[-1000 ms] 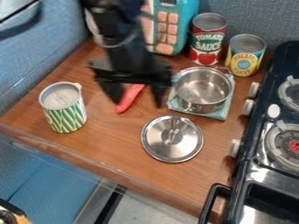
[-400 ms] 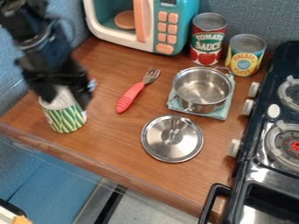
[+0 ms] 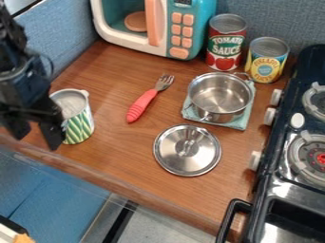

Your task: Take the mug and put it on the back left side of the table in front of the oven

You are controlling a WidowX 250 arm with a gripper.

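Note:
The gripper [image 3: 37,138] hangs at the left edge of the view, over the table's front left corner, with its fingers apart and nothing seen between them. Just right of it stands the mug [image 3: 79,124], an upright cup with a green and white leaf pattern and a pale inside. One finger covers part of the mug's left side; whether they touch I cannot tell. The toy oven [image 3: 160,46], turquoise and white with orange buttons, stands at the back of the wooden table [image 3: 120,152].
A red-handled fork [image 3: 141,105] lies mid-table. Right of it are a steel pot [image 3: 219,107] on a cloth and a lid [image 3: 187,150]. Two cans, a tomato can [image 3: 225,45] and a yellow can [image 3: 266,61], stand at the back. The stove [image 3: 279,166] borders the right side.
The gripper has moved left and toward the front, from above the fork, across the mug, to the mug's left side. The mug and the other objects have stayed in place.

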